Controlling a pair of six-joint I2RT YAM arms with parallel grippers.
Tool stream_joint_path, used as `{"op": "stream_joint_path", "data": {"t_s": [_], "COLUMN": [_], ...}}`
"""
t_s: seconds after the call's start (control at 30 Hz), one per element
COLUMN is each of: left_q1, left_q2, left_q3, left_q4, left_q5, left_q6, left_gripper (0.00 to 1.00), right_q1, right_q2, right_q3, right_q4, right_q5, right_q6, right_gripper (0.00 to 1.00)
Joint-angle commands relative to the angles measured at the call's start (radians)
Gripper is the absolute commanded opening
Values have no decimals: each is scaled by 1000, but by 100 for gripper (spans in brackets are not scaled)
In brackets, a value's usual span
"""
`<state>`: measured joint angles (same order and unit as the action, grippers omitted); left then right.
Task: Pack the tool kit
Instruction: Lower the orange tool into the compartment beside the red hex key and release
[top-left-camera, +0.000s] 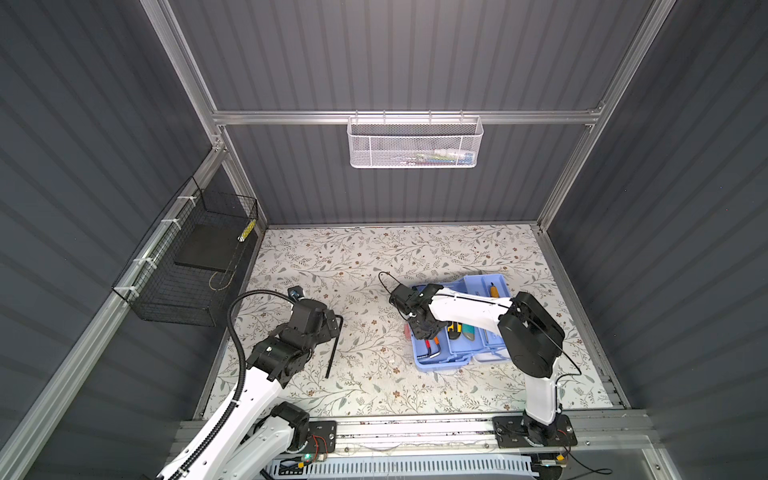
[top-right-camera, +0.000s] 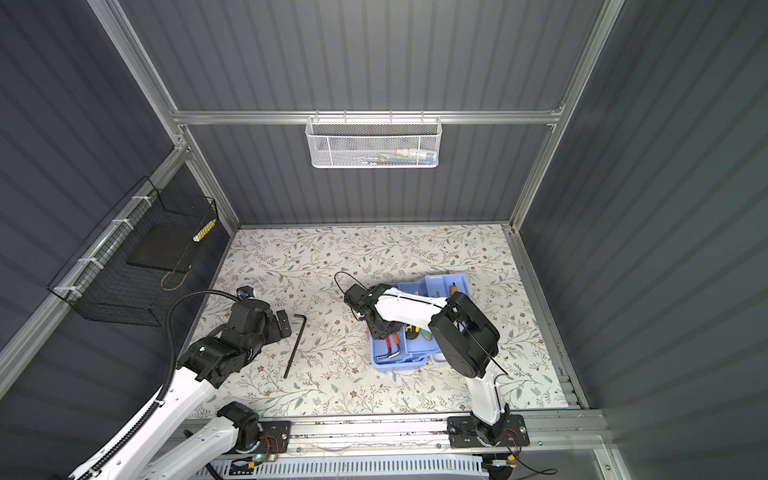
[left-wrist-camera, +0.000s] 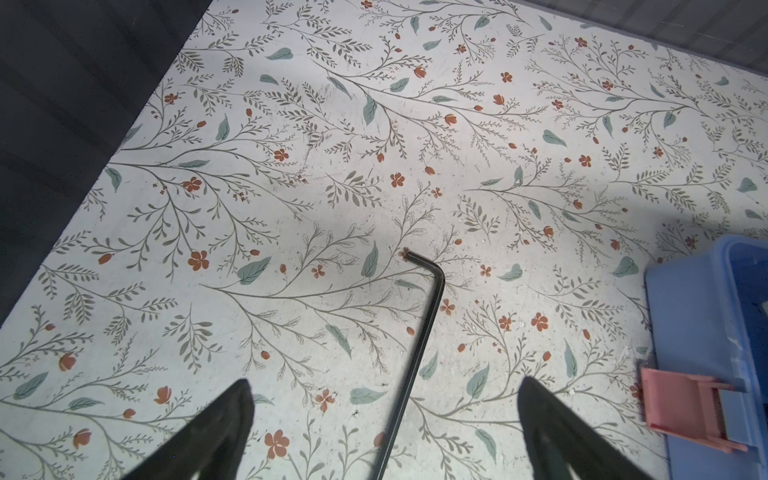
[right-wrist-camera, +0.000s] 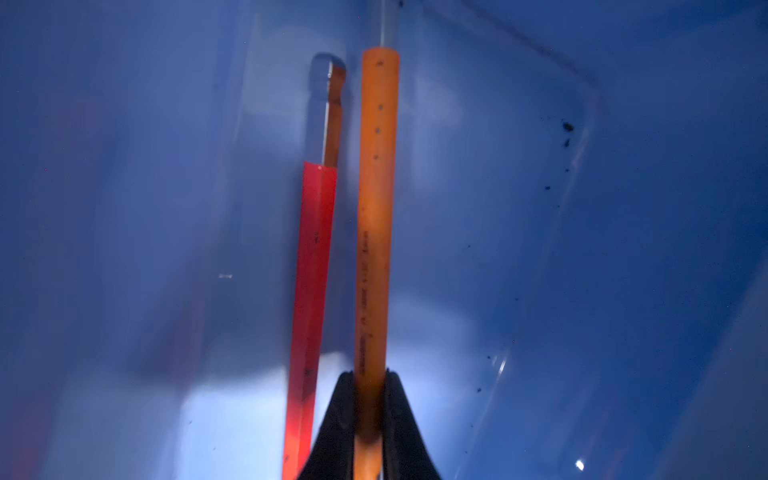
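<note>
Light blue tool kit (top-left-camera: 436, 365): open. Red-sleeved hex key (right-wrist-camera: 311, 270) and orange-sleeved hex key (right-wrist-camera: 376, 208) lie parallel inside. Black hex key (top-left-camera: 334, 345) lies outside, well apart.

A white mesh basket (top-left-camera: 382, 145) hangs on the aluminium rail (top-left-camera: 291, 117) at the back wall, with some colourful items inside, too small to identify. A black wire basket (top-left-camera: 174, 307) on the left wall holds a flat dark slab (top-left-camera: 203, 249). The tabletop (top-left-camera: 332, 257) has a floral pattern.
</note>
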<state>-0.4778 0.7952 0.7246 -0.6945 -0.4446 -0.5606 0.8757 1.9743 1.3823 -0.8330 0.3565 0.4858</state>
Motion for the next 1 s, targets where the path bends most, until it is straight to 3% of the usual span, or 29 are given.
{"op": "stream_joint_path", "data": {"t_s": [0.0,0.57,0.97], "left_q1": [2,2,2], "left_q2": [-4,-8,-21], "left_q3": [-10,-10,15], "left_q4": [-14,-20,-22], "left_q5": [-5,-14,-21], "left_q6": [-7,-4,-15], "left_gripper": [100,100,100], "right_q1": [-9,-20,14], "right_q2": [20,-23,-172], "right_q3": [20,48,140], "right_q4": [2,-8,-35], "right_q5": [23,-45,-67], "right_q6": [-8,-8,-1], "right_gripper": [0,25,31]}}
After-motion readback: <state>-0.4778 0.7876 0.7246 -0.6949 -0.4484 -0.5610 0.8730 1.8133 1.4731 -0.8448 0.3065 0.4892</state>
